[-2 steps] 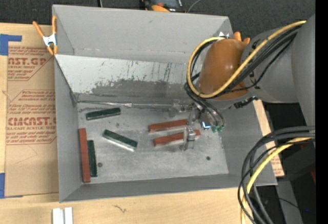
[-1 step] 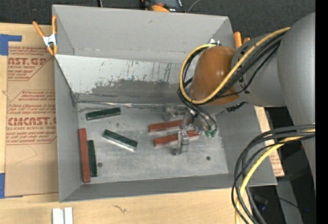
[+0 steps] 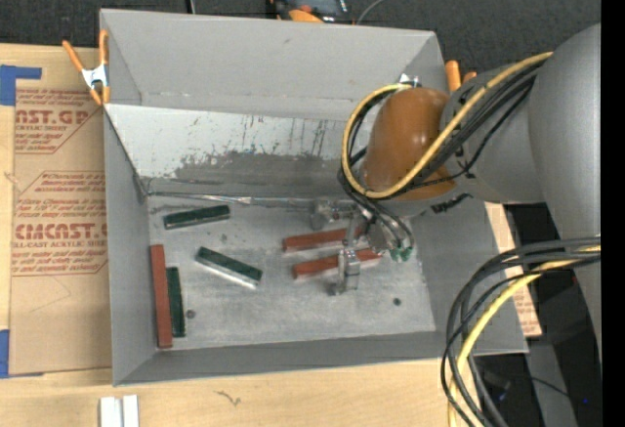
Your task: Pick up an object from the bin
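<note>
- Nearest to the camera, in the front left corner of the bin (image 3: 283,316), a long red-brown bar (image 3: 157,296) lies along the left wall. A short dark green bar (image 3: 176,300) lies just beside it on the right, parallel to it. They seem to touch, but I am not sure of this.
- A little farther in and more to the right, a green bar with a pale edge (image 3: 228,266) lies slanted on the bin floor, apart from the other things.
- On the right part of the floor, at about middle depth, two more bars lie almost parallel, one just behind the other: the near red-brown bar (image 3: 314,269) and the far red-brown bar (image 3: 311,242).
- The hand (image 3: 346,259) is low over the right ends of these two bars, and its metal parts cross the right end of the near red-brown bar. I cannot tell whether the hand is spread or pressed together, because its metal parts and the bars overlap.
- Farther back on the left, a lone dark green bar (image 3: 196,215) lies near the foot of the sloping back wall, well apart from the hand.
- Behind and above the hand sits the orange cover (image 3: 405,137) of the wrist. Yellow and black cables (image 3: 469,112) loop round it, and the grey arm (image 3: 571,122) comes in from the right.
</note>
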